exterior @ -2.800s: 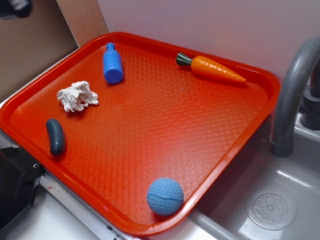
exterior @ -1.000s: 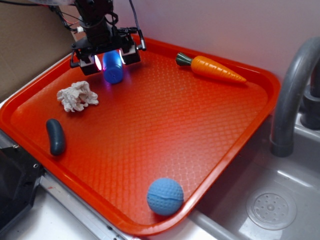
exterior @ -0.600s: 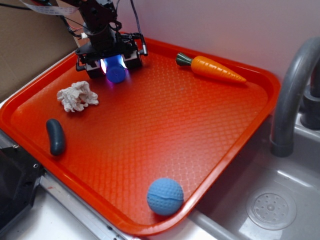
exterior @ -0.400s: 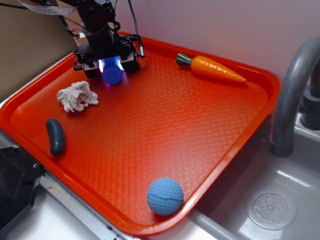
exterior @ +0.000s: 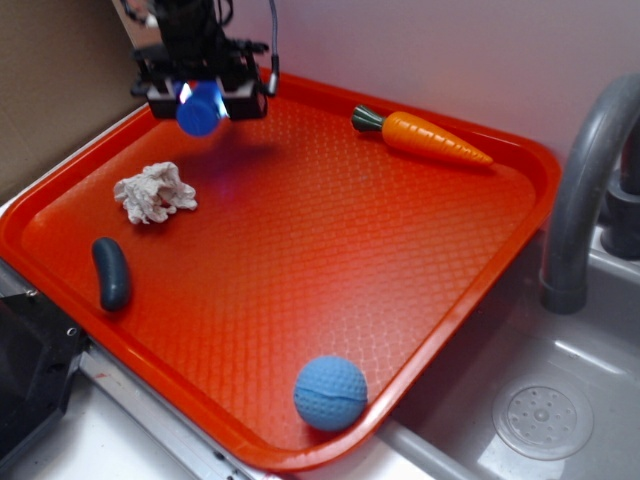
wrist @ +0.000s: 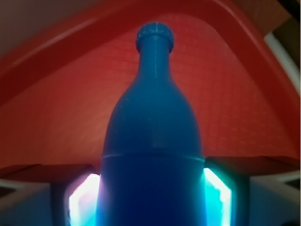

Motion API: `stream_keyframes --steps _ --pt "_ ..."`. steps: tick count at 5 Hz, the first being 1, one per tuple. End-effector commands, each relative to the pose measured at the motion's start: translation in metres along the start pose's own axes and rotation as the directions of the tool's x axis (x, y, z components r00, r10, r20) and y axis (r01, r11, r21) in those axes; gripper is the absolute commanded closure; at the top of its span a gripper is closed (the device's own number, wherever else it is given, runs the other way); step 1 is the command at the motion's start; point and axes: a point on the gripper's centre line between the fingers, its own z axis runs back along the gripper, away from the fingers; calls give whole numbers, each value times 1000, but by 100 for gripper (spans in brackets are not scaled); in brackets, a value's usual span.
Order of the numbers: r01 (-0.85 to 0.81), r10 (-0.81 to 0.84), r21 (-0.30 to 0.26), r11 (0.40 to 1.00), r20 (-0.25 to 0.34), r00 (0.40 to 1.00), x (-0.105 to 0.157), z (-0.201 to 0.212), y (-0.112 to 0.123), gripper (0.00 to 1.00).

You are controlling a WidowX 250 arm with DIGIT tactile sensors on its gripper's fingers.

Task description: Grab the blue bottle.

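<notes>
The blue bottle [exterior: 199, 112] hangs above the far-left corner of the red tray [exterior: 480, 290], held clear of its surface. My gripper [exterior: 199, 100] is shut on the bottle's body, one glowing finger on each side. In the wrist view the blue bottle [wrist: 153, 141] fills the middle of the frame, its cap pointing away toward the tray's corner. My gripper [wrist: 151, 197] clamps its lower body, and a lit pad [wrist: 217, 195] presses each side.
On the tray lie a toy carrot [exterior: 425, 135] at the back, a crumpled white cloth [exterior: 154, 192] at the left, a dark capsule-shaped object [exterior: 111, 272] and a light blue dimpled ball [exterior: 330, 392] near the front rim. A grey faucet [exterior: 585, 190] and sink [exterior: 540, 415] stand at the right.
The gripper came down over the bottle lying on the tray, shut on it, and has now lifted it up and slightly left off the tray.
</notes>
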Motion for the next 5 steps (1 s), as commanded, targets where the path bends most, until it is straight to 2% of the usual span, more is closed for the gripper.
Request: stream_keyframes --steps 1,2,3,4,5 --pt "240 -232 -178 954 65 971 -28 100 -20 100" --pt "317 -317 -251 915 42 948 -43 133 -22 100" --pt "318 -317 -287 904 50 947 -43 155 -15 100" --pt "321 -318 -327 889 64 946 -44 165 -16 100" --pt "385 -367 -335 860 116 923 -44 166 -15 100"
